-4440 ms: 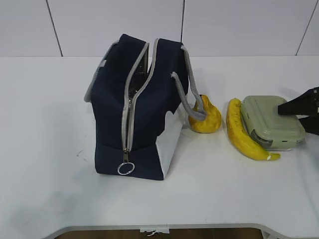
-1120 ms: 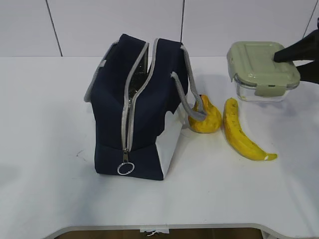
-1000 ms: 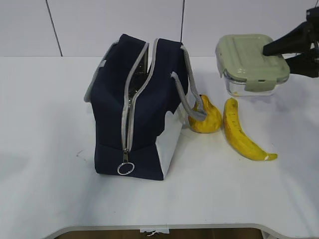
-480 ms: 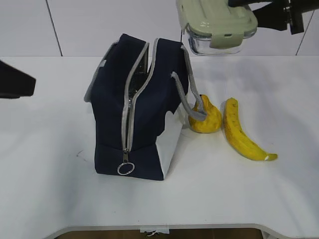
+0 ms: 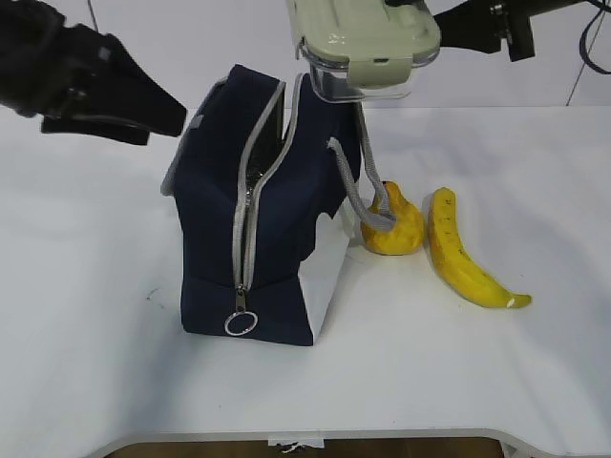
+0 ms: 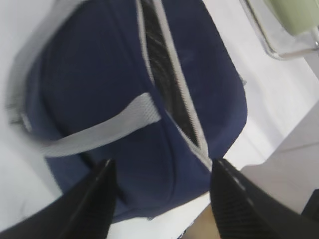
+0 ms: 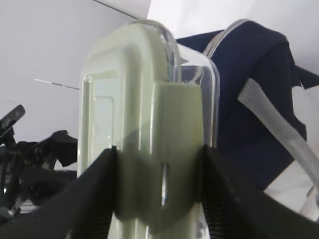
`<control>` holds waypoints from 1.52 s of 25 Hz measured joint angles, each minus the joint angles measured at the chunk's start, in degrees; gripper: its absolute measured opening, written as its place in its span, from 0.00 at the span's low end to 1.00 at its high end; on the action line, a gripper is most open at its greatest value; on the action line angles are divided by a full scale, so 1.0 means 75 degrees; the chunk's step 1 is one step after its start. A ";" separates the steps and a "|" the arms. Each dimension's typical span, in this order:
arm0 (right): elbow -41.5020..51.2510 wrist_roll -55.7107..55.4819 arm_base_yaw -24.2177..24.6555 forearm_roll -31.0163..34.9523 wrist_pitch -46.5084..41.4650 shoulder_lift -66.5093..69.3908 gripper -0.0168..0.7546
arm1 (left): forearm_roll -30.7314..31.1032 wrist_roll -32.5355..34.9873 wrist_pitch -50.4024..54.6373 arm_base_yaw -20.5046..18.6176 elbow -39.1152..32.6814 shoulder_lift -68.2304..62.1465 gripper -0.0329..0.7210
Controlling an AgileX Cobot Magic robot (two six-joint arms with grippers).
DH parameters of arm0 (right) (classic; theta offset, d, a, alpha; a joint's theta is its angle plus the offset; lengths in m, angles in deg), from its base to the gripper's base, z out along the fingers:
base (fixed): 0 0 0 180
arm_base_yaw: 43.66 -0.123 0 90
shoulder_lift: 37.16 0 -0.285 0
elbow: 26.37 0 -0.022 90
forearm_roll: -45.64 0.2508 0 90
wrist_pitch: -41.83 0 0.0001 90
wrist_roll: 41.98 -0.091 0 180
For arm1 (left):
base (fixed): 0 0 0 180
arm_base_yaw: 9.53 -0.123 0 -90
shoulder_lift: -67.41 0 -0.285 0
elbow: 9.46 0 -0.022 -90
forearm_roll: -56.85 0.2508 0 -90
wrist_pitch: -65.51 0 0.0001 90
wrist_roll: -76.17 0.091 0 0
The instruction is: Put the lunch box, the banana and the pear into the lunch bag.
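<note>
The navy lunch bag (image 5: 258,219) stands on the table, its zipper open along the top. My right gripper (image 5: 428,27) is shut on the sage-lidded lunch box (image 5: 366,43) and holds it in the air just above the bag's right top edge; the right wrist view shows the box (image 7: 149,124) clamped between both fingers. My left gripper (image 5: 177,119) is open and empty beside the bag's upper left; the left wrist view looks down on the bag (image 6: 114,89) and its open slit. The pear (image 5: 393,225) and banana (image 5: 461,253) lie right of the bag.
A grey handle (image 5: 361,186) hangs down the bag's right side against the pear. The metal ring pull (image 5: 240,323) hangs at the bag's front bottom. The white table (image 5: 86,315) ends at the front edge near the frame bottom.
My right gripper lifted the lunch box off the table and carried it up and left until it hangs over the bag. My left arm came in from the left toward the bag's top.
</note>
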 joint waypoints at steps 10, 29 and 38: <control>0.0000 -0.0151 -0.0596 0.0202 0.0898 0.0000 0.52 | 0.0273 0.0016 -0.0287 0.0717 0.0622 -0.1326 0.41; 0.0000 -0.0377 -0.1384 0.0640 0.1204 0.1014 0.52 | 0.0451 0.0016 -0.0345 0.0717 0.0653 -0.1338 0.04; -0.0018 -0.0465 -0.1371 -0.0437 0.1267 0.1387 0.50 | 0.0575 0.0016 -0.0385 0.0717 0.0653 -0.1338 0.04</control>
